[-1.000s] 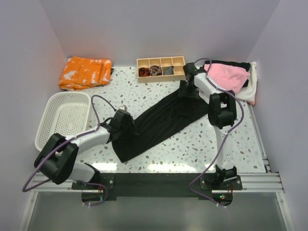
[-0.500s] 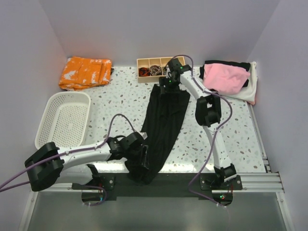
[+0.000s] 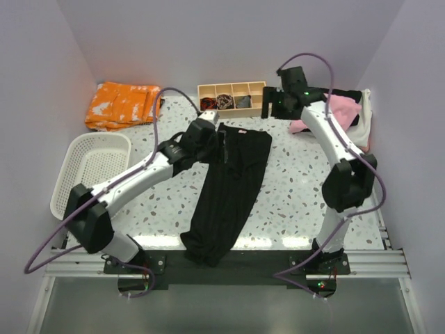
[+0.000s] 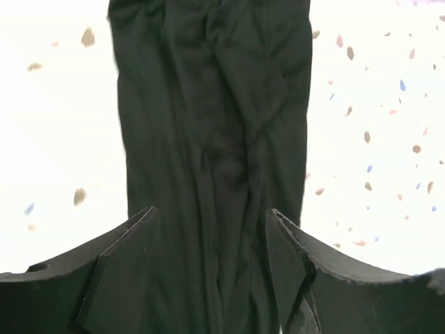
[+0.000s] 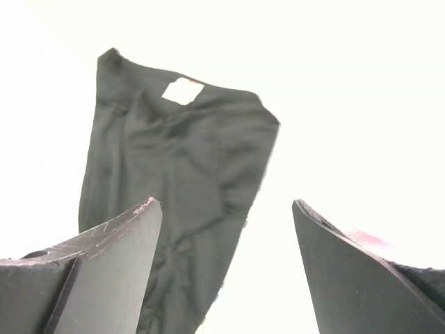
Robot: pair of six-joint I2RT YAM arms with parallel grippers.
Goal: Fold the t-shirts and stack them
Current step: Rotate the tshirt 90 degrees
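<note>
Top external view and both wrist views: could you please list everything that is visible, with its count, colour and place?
black t-shirt: 1, black with white label, stretched lengthwise mid-table, near end over the near edge.
shirt pile: 1, pink over black and white, far right corner.
orange cloth: 1, orange with white pattern, far left corner.
wooden tray: 1, light wood, four compartments, far centre.
basket: 1, white, left side.
table: 1, white speckled.
left fingers: 2, black, open, above the black t-shirt.
right fingers: 2, black, open, raised near the tray.
</note>
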